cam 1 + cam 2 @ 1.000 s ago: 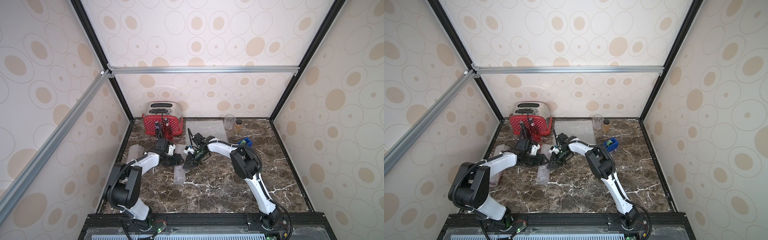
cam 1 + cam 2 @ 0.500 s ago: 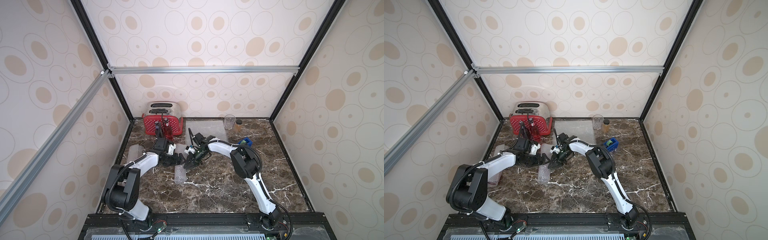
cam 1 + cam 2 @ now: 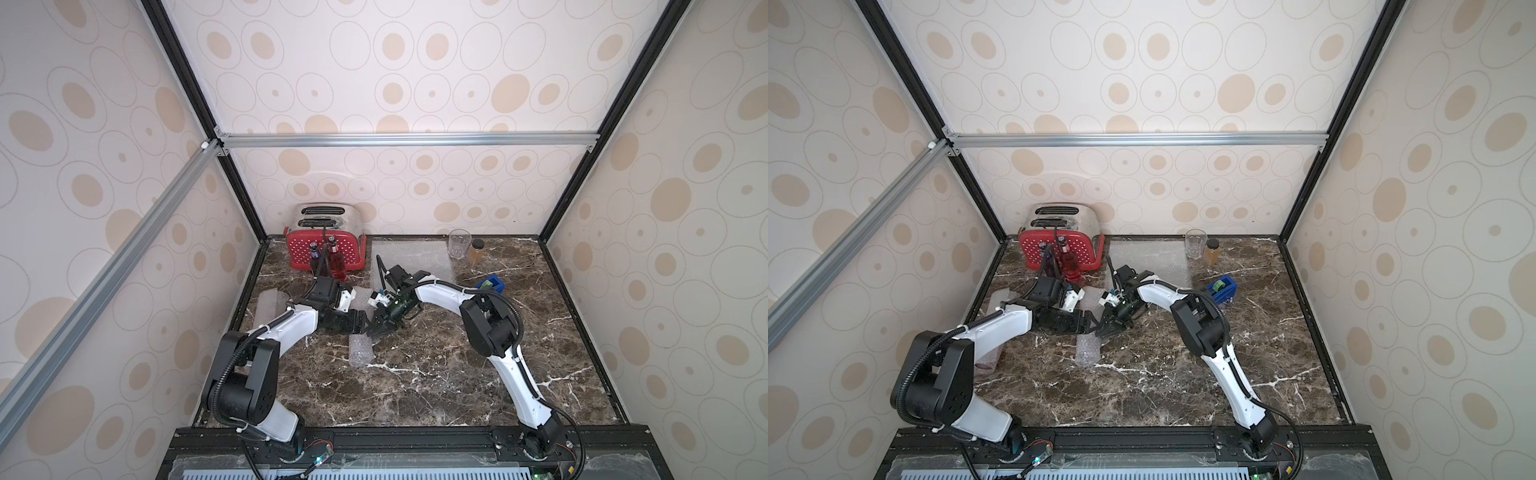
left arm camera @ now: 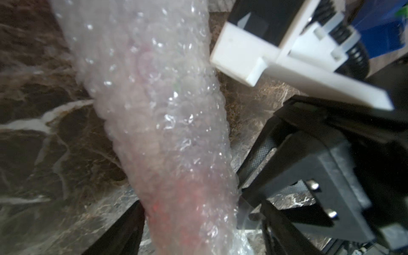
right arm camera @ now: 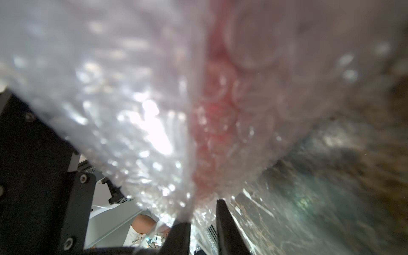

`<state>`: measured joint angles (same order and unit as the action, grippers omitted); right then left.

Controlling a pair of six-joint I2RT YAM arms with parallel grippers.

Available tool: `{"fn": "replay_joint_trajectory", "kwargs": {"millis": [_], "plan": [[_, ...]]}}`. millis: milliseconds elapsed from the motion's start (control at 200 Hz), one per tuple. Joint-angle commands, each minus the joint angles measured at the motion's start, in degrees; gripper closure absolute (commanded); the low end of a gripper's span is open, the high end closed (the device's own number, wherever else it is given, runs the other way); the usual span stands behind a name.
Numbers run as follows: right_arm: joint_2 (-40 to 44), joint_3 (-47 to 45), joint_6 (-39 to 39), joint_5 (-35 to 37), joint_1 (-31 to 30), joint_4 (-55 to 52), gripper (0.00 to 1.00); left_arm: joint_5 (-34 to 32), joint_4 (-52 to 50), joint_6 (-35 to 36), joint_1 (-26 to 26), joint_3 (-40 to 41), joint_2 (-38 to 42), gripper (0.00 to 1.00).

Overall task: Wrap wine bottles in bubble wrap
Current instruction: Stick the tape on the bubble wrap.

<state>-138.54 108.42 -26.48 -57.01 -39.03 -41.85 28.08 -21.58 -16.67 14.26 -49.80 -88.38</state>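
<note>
A red wine bottle rolled in bubble wrap lies on the marble table, and both grippers meet near its middle. In the left wrist view my left gripper straddles the roll, open, with a sliver of table showing beside each finger. My right gripper is still slightly open around a loose edge of the bubble wrap, right next to the left gripper. A purple bottle and a red bottle stand bare at the back left.
A red basket leans on a toaster behind the standing bottles. A flat bubble wrap sheet, a drinking glass, an amber jar and a blue tape dispenser sit at the back. Another wrapped bundle lies by the left wall.
My left gripper has slid a little to the right, closer to the right gripper at the roll's middle. The roll and the right gripper have stayed in place.
</note>
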Motion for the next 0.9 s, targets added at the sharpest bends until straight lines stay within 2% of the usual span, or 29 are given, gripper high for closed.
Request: {"fn": "replay_joint_trajectory", "kwargs": {"millis": [0, 155, 261, 391, 491, 656, 782, 892], "plan": [[-1.99, 1.27, 1.07, 2.07, 0.21, 0.18, 0.77, -1.26, -1.36, 1.28, 0.42, 0.14, 1.37, 0.30], [-1.58, 1.22, 2.17, 2.04, 0.18, -0.84, 0.77, -2.14, -0.94, 1.48, 0.42, 0.47, 0.51, 0.35], [-0.12, -0.01, 3.25, 3.46, 0.49, -1.59, 0.70, -2.96, -0.74, 2.01, 0.43, 0.82, 0.02, 0.36], [4.28, -4.84, 2.89, 6.46, 1.05, 1.81, 0.59, -4.50, -0.83, 2.60, 0.48, 0.78, -0.46, 0.47], [6.88, -7.54, 2.75, 8.26, 1.23, 3.69, 0.54, -5.03, -0.74, 2.72, 0.42, 0.84, -0.74, 0.48], [11.83, -12.04, 3.79, 14.25, 1.92, 4.71, 0.53, -5.22, -0.56, 2.85, 0.54, 0.85, -0.91, 0.48], [17.70, -17.31, 3.63, 18.57, 2.54, 7.38, 0.59, -5.13, -0.48, 2.82, 0.82, 0.76, -1.04, 0.48], [23.75, -21.95, 2.82, 23.84, 1.98, 10.95, 0.78, -5.11, -0.48, 2.80, 0.97, 0.67, -1.30, 0.47]]}}
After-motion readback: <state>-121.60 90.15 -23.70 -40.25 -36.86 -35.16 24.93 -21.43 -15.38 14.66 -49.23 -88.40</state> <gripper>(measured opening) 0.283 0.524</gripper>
